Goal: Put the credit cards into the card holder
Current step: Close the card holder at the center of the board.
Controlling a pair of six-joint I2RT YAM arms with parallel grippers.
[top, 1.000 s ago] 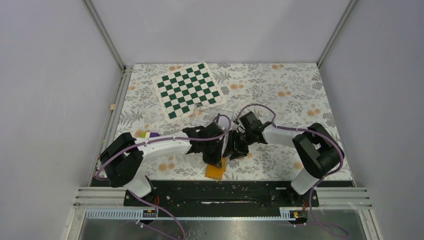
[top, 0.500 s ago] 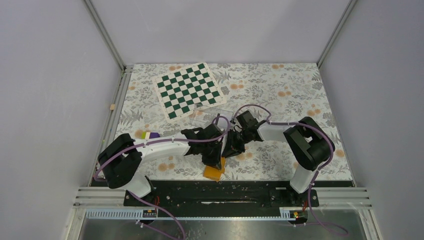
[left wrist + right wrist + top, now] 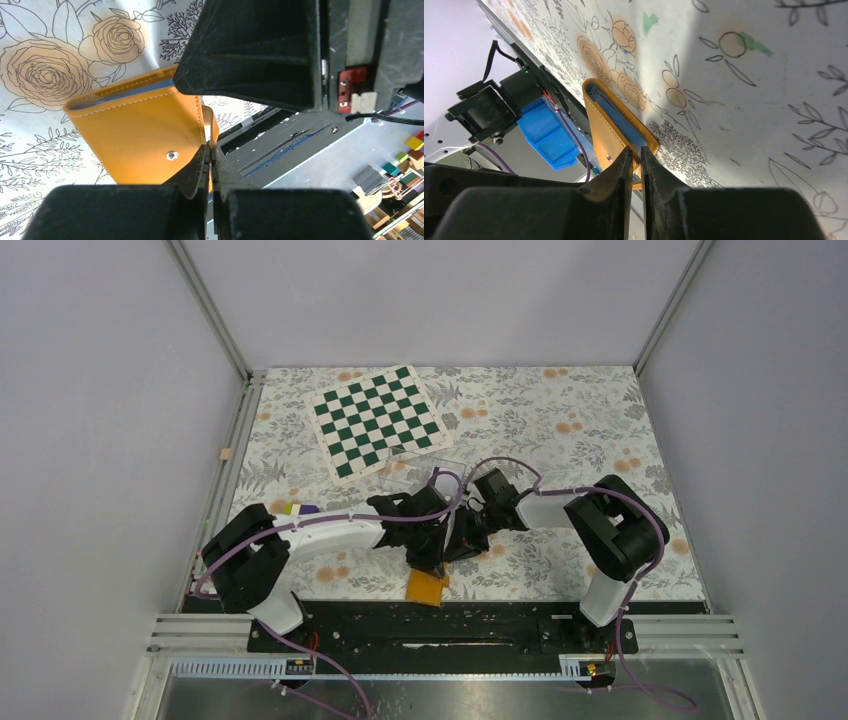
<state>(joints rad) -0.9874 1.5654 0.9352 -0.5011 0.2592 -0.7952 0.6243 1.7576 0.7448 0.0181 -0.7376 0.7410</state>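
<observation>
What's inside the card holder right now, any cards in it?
At the open edge of the card holder, only light blue lining shows. Its orange cover hides the pockets, so cards inside can't be confirmed.

- We count one orange card holder (image 3: 428, 588), with one metal snap stud (image 3: 172, 155) showing on its flap.
- One green-and-white chessboard (image 3: 377, 420).
- One clear plastic box (image 3: 420, 468), as far as we can make out.
- Two arms: the left arm (image 3: 330, 528) and the right arm (image 3: 545, 508).
- Two grippers, so the left gripper (image 3: 210, 150) and the right gripper (image 3: 636, 155), two fingers on each.
- Two little coloured blocks: one yellow-green block (image 3: 291, 508) and one purple block (image 3: 308, 509).
- One tiny tan piece (image 3: 226, 453) by the left rail, too small for us to identify.
- One floral table cover (image 3: 560, 420).
</observation>
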